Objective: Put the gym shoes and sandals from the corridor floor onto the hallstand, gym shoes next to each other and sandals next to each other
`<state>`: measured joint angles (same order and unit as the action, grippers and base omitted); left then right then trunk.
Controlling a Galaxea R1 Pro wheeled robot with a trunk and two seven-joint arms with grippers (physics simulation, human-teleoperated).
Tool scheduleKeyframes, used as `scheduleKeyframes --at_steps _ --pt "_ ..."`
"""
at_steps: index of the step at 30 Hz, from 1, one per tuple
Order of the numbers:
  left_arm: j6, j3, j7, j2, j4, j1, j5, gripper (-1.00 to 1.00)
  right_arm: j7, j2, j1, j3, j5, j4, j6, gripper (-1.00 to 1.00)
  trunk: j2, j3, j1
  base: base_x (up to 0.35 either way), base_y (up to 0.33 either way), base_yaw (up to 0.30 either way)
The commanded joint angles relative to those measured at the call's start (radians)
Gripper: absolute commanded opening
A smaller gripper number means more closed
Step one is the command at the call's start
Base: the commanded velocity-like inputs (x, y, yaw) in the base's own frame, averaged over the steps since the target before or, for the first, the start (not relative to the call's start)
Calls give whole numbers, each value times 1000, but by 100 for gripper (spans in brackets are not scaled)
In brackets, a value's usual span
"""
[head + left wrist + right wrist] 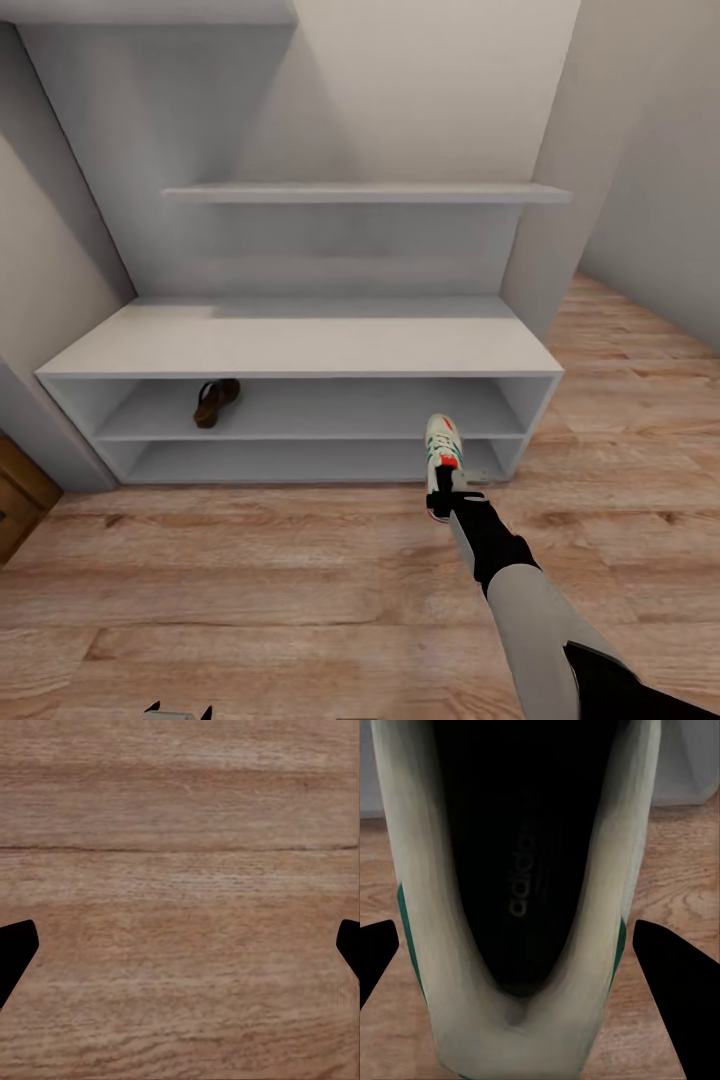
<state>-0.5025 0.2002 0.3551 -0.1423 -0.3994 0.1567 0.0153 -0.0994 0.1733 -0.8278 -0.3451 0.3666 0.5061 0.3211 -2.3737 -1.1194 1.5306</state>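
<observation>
One gym shoe rides in the right claw, carried toe-first toward the hallstand, just short of the right end of its lower tiers. From the right wrist view the sneaker sits between the two dark fingers, heel end nearest the camera; the grip looks to be on the heel alone, though I can't see the contact itself. That is the worry: a long shoe held by one end can droop or swing, and the toe could catch the front edge of the shelf on the way in (a nudge there might twist it loose onto the corridor floor). One sandal already lies on the middle shelf, well to the left, so placement at this right end keeps the pairs apart, but room must stay beside this sneaker for its mate. Left claw hangs over bare planks, fingers wide apart, carrying nothing.
</observation>
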Motion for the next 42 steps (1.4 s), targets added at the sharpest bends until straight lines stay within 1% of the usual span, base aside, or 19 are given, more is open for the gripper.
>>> scheduleKeyframes --at_steps 1,15,28,42 --pt "-1 7 10 0 1 1 2 100 0 1 -1 -5 6 2 4 -100 0 -1 0 311 -123 0" --pt "-2 7 10 0 1 1 2 100 0 1 -1 -5 6 3 4 -100 0 -1 0 326 -104 0" --pt "-2 7 10 0 1 1 2 100 0 1 -1 -6 6 8 4 -100 0 -1 0 321 -14 0" --pt "-1 8 9 0 1 1 2 100 0 1 -1 -6 6 11 3 -100 0 -1 0 68 0 0"
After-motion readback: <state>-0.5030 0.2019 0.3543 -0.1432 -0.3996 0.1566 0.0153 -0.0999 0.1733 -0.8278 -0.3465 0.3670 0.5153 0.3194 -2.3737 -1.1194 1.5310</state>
